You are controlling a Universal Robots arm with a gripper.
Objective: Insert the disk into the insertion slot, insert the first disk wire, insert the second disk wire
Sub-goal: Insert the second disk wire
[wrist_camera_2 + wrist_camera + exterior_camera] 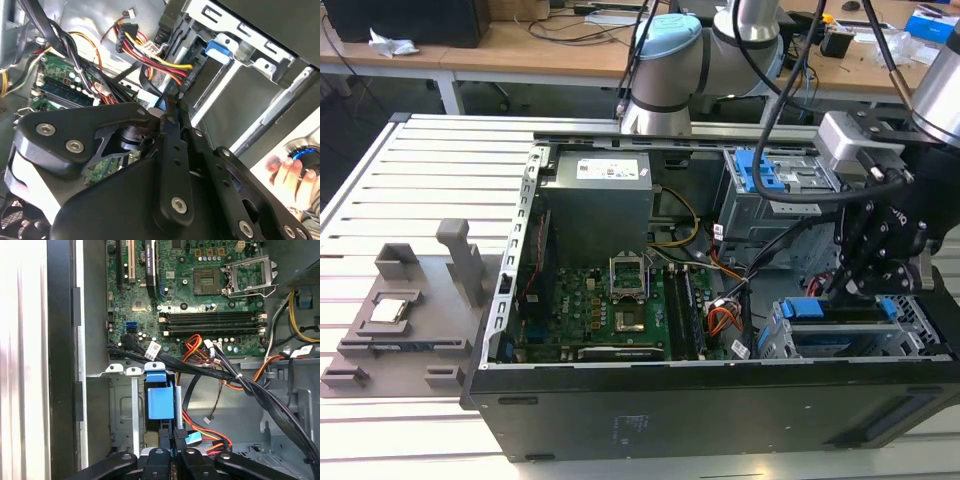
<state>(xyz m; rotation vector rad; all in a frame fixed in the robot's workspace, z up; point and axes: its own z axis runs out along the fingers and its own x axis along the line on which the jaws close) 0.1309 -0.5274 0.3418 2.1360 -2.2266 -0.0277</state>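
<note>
Black gripper (847, 290) hangs low over the silver perforated sheet-metal insertion slot (820, 345) at the exterior view's right end of the open black computer case (720, 410). In the first wrist view its fingers (176, 454) look pressed together, seemingly pinching a small black connector, though what it grips is hard to tell. The blue-framed silver disk (840, 310) already sits in the slot, so insertion appears done; wire fitting looks underway.
</note>
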